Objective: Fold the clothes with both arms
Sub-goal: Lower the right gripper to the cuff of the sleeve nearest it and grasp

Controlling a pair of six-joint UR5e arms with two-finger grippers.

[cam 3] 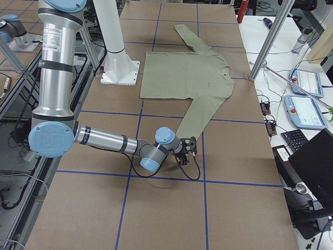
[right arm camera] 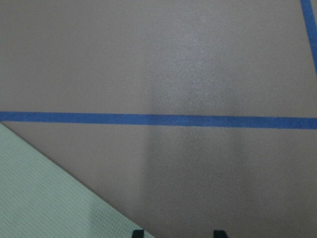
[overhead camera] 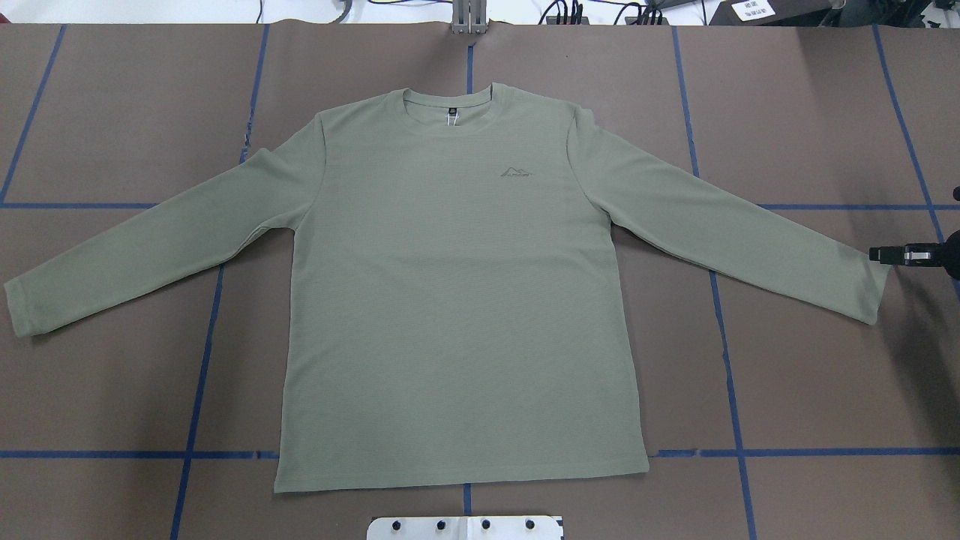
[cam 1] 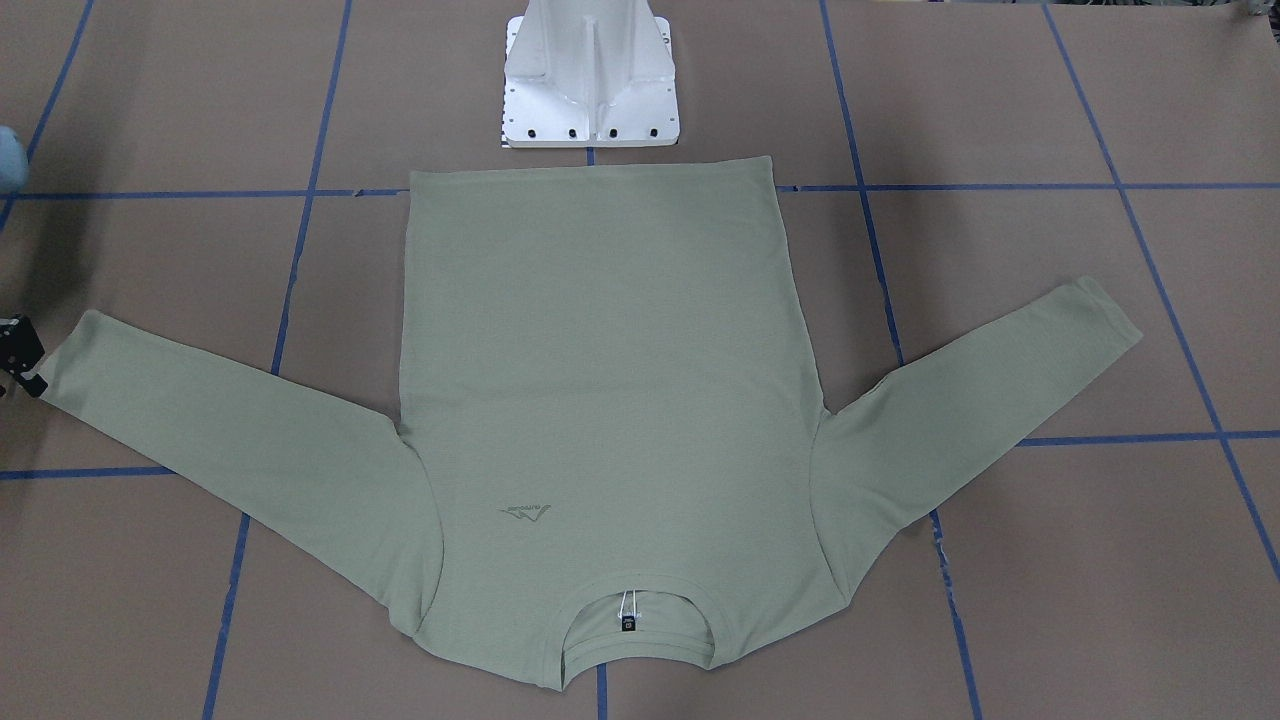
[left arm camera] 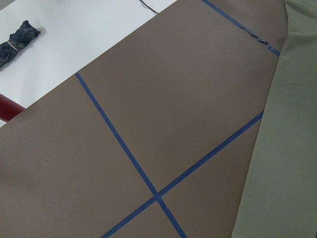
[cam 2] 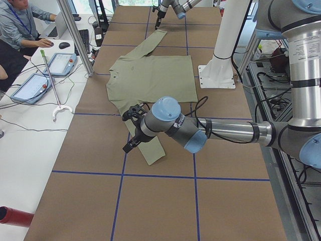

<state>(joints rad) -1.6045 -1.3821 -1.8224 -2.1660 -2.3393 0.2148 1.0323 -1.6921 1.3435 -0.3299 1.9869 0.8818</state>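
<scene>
Count: 1 shirt [overhead camera: 457, 300] w/ 2 sleeves, 1 neck label [overhead camera: 452, 113], 1 chest logo [overhead camera: 518, 172]; 2 arms, 2 tools; 1 white pedestal [cam 1: 590, 80].
Shirt look: pale sage-green knit, long-sleeved, round neck. Label small & dark, logo faint & tonal. Lay flat, front up, smooth.
Shirt place: mid-bench [overhead camera: 112, 112], on brown cover crossed by blue tape lines [overhead camera: 825, 452]. Hem just beside pedestal foot.
Shirt heading: neck pointed away from robot, hem toward it. Body's long axis ran robot-to-operators.
Sleeves: spread out to both sides, each slanting back so cuffs sat nearer robot than shoulders. Right-side sleeve [overhead camera: 750, 232] & left-side sleeve [overhead camera: 150, 247] both straight.
Right arm [cam 3: 104, 139]: stretched low over bench toward right-side cuff.
Right tool [overhead camera: 877, 255]: just beside that cuff. Wrist cam showed both fingertips apart w/ bare bench cover between, so spread, pinching nothing. Cloth edge ran close by one tip.
Left arm [cam 2: 225, 131]: reached out toward left-side sleeve.
Left tool [cam 2: 131, 141]: seen only from side cam, near that sleeve's outer half. Can't tell if spread or pressed together; its wrist cam showed no fingers, only sleeve edge & tape.
</scene>
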